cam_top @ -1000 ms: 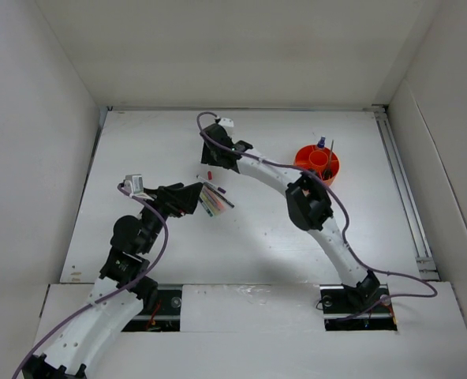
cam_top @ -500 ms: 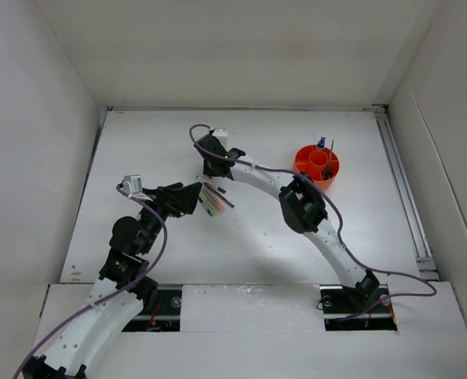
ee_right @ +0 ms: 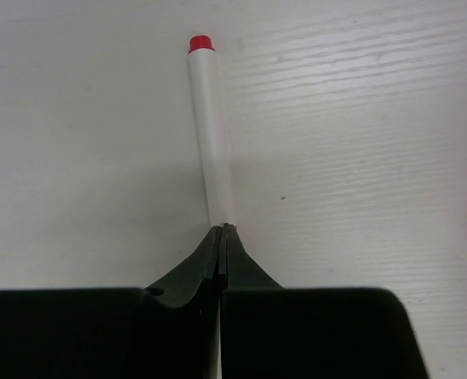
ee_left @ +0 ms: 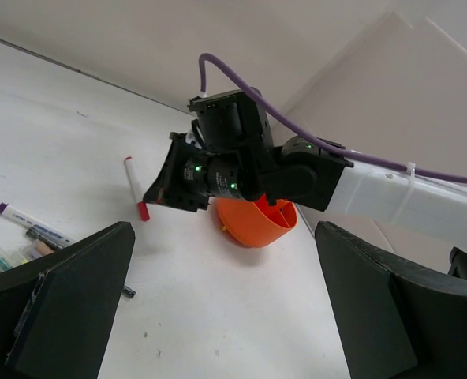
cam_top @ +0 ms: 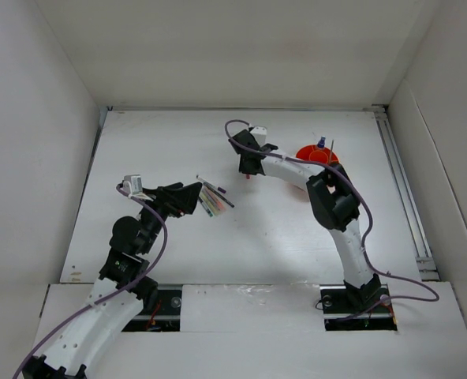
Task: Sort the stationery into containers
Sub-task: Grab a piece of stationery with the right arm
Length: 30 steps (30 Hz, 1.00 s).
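Note:
My right gripper (ee_right: 222, 229) is shut on one end of the white red-tipped stick (ee_right: 209, 142), which points away from the jaws just above the table. From above, that gripper (cam_top: 250, 172) hangs left of the orange tub (cam_top: 306, 152), which the right arm partly hides. A blue-capped item (cam_top: 320, 144) stands up from the tub. The left wrist view shows the stick (ee_left: 132, 185), the right gripper (ee_left: 161, 197) and the tub (ee_left: 253, 227) behind it. My left gripper (cam_top: 196, 197) stands open and empty beside a cluster of coloured pens (cam_top: 211, 197), which also show at the left (ee_left: 28, 230).
White walls close in the table on three sides. A metal rail (cam_top: 401, 189) runs along the right edge. The right arm's elbow (cam_top: 332, 201) arches over the table near the tub. A purple cable (ee_left: 312, 134) loops off the right wrist.
My right gripper has shut on the white red-tipped stick and carried it rightward from beside the pens toward the orange tub. The left arm has not moved.

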Each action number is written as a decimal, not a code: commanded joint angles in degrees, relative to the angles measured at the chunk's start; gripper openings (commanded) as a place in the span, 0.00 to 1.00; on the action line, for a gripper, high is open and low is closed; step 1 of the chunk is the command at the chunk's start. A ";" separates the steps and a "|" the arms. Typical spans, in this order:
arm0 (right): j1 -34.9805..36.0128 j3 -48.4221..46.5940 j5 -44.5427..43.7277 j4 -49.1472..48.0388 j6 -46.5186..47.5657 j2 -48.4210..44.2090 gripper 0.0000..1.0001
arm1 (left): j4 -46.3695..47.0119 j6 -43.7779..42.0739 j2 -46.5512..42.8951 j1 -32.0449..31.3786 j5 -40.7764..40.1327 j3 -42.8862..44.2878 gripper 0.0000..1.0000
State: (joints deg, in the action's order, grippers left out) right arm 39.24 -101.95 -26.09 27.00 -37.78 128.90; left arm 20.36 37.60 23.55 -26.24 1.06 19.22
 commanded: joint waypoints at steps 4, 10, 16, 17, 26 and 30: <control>0.48 2.89 -0.63 -1.34 -1.60 -3.22 0.00 | 3.19 0.19 1.06 -0.13 0.70 -0.06 1.00; 1.62 18.08 2.18 -4.85 -5.02 -12.61 0.00 | 3.89 0.19 1.06 -0.13 2.01 -0.06 1.00; 4.00 24.95 2.18 -4.86 -6.17 -18.94 0.09 | 4.43 0.19 2.38 -0.13 3.07 -0.59 1.00; 4.00 24.96 2.18 -4.86 -6.17 -19.73 0.14 | 4.95 0.19 2.90 -0.13 3.07 -0.59 1.00; 1.63 21.63 4.11 -4.86 -4.41 -19.74 0.50 | 4.95 0.19 2.38 -0.13 2.54 -0.59 1.00; 1.02 19.43 4.64 -3.63 -3.79 -16.50 0.51 | 4.95 0.19 2.90 -0.13 2.54 -0.59 1.00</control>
State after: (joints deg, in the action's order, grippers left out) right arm 40.93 -78.81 -21.87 23.59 -42.50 111.35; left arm 21.65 37.60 26.46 -26.24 3.01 19.07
